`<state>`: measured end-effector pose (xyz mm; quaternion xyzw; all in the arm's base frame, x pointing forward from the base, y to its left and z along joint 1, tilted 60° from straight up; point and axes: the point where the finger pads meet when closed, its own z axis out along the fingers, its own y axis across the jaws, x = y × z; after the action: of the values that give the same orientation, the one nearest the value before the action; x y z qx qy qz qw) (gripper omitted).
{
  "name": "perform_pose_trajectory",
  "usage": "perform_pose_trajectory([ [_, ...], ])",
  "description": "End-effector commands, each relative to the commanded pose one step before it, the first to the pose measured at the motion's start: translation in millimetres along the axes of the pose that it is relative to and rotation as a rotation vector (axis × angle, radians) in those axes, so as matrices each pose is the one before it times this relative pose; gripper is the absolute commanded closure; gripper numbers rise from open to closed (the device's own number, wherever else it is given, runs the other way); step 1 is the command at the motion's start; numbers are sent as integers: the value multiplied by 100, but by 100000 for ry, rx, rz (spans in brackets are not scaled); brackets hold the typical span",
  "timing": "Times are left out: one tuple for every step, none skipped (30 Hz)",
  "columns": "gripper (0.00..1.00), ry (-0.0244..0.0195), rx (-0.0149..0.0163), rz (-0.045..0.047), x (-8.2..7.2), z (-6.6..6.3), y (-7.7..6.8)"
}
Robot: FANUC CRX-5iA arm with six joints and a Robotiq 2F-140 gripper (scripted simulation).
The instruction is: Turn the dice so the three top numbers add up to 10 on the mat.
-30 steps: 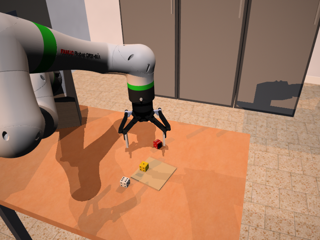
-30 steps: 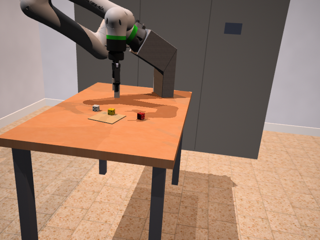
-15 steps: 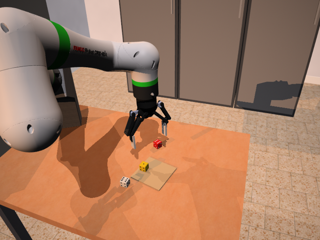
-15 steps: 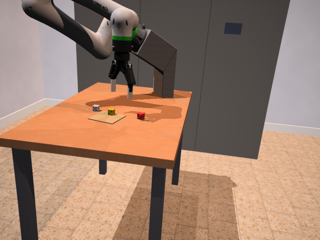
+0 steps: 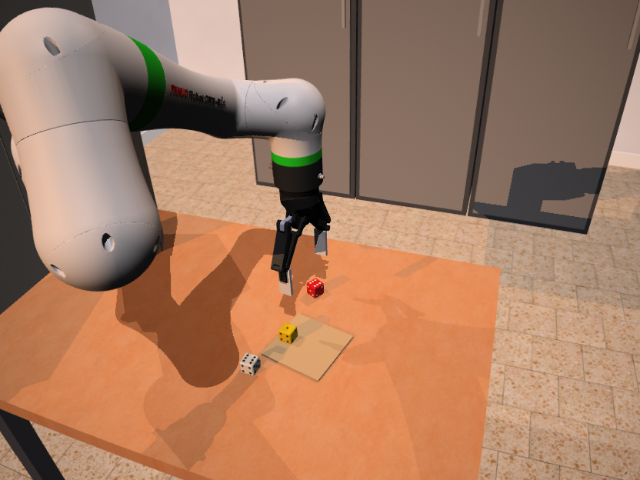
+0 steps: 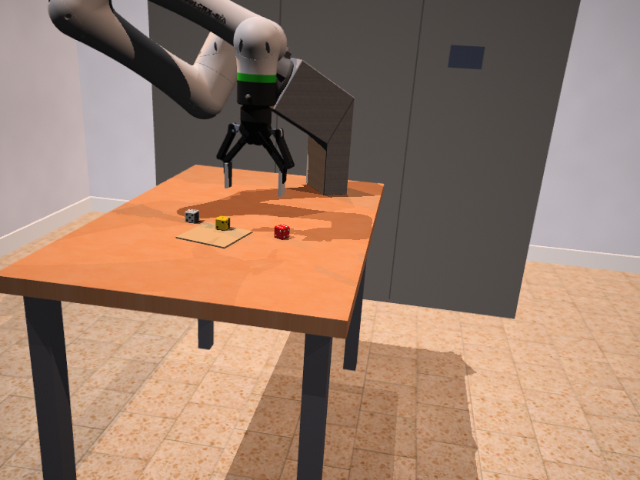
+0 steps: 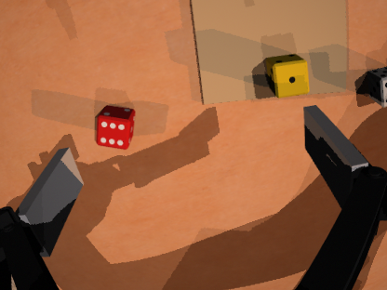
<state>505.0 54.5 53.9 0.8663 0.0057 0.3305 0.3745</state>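
Observation:
A tan mat (image 5: 308, 346) lies flat on the orange table; it also shows in the side view (image 6: 214, 236) and the wrist view (image 7: 268, 22). A yellow die (image 5: 288, 332) (image 7: 288, 76) sits on the mat near the middle of one edge, one pip on top. A red die (image 5: 315, 288) (image 6: 281, 231) lies on the bare table beyond the mat, six pips on top in the wrist view (image 7: 115, 126). A white die (image 5: 250, 363) (image 6: 192, 215) lies on the table just off the mat's edge. My gripper (image 5: 302, 263) (image 6: 253, 181) is open and empty, hovering above the table behind the dice.
A dark angled block (image 6: 320, 139) stands at the table's back edge behind the gripper. Grey cabinets (image 5: 439, 98) stand beyond the table. The arm's large body (image 5: 82, 170) fills the left of the top view.

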Motion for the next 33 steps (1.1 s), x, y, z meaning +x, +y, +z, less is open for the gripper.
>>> perform_pose_trajectory([
  [0, -1153, 107, -17370, -152, 34, -1019],
  [0, 1, -4, -3181, -3, 9, -195],
  [0, 2, -6, -4278, 3, 13, -262],
  [0, 2, -7, -3858, 12, 12, -236],
  [0, 1, -5, -2816, 14, 9, -172],
  [0, 2, -9, -4630, 30, 15, -283],
  [0, 0, 0, 0, 0, 0, 0],
  [0, 0, 0, 0, 0, 0, 0],
  [0, 2, -13, -5953, 52, 20, -362],
  [0, 1, -20, -7757, 91, 26, -469],
  [0, 0, -7, -2375, 38, 8, -141],
  [0, 0, -9, -3151, 54, 11, -187],
  [0, 0, -12, -3831, 72, 14, -225],
  [0, 0, -8, -2621, 54, 10, -153],
  [0, -1, -17, -5064, 111, 19, -293],
  [0, -2, -13, -3693, 90, 14, -210],
  [0, 0, -1, -246, 6, 1, -14],
  [0, -5, -27, -7169, 187, 28, -403],
  [0, -1, -5, -1173, 35, 5, -64],
  [0, -6, -23, -5841, 176, 24, -317],
  [0, -2, -7, -1788, 59, 7, -94],
  [0, -7, -23, -5477, 184, 23, -286],
  [0, -2, -6, -1396, 51, 6, -71],
  [0, 0, 0, 0, 0, 0, 0],
  [0, 0, 0, 0, 0, 0, 0],
  [0, -11, -27, -6088, 223, 26, -306],
  [0, -11, -24, -5286, 208, 23, -256],
  [0, -11, -21, -4481, 186, 20, -209],
  [0, -10, -17, -3631, 157, 17, -164],
  [0, 0, 0, -58, 3, 0, -3],
  [0, -8, -14, -2925, 131, 14, -128],
  [0, -7, -11, -2209, 101, 10, -94],
  [0, -5, -7, -1558, 73, 7, -65],
])
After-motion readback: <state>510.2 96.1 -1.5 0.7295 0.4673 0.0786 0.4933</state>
